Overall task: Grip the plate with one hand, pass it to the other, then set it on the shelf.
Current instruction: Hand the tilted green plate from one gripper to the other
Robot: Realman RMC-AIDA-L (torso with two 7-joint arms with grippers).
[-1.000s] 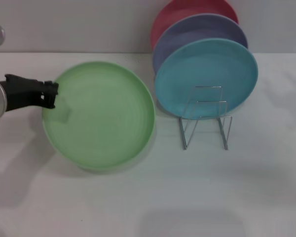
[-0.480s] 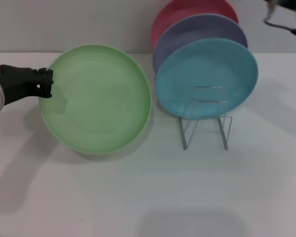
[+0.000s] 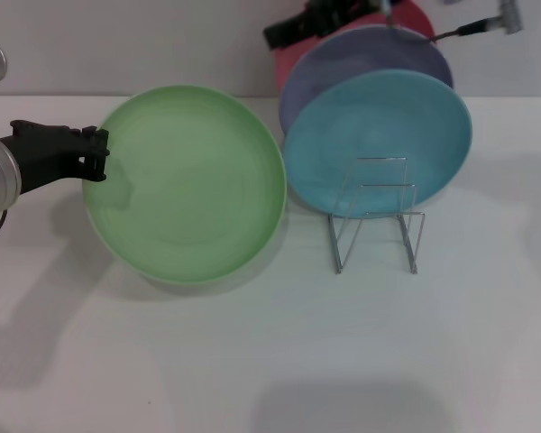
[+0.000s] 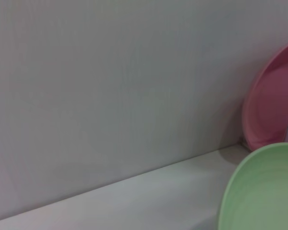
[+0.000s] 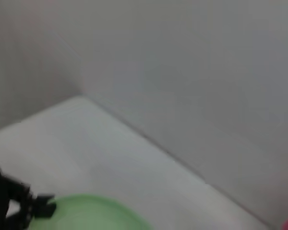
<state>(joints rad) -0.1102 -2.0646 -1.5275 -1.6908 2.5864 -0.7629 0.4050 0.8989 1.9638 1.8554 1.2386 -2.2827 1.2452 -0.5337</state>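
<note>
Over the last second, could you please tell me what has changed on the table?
The left gripper, shut on the green plate, has barely moved it. The right gripper has come into view above the racked plates. The turquoise plate, lavender plate and rack stayed put.

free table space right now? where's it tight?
Bare: the table in front of the green plate and wire rack, and right of the rack. Tight: the rack's rear, where the blue plate, lavender plate and pink plate stand. Left gripper grips the green plate's rim.
</note>
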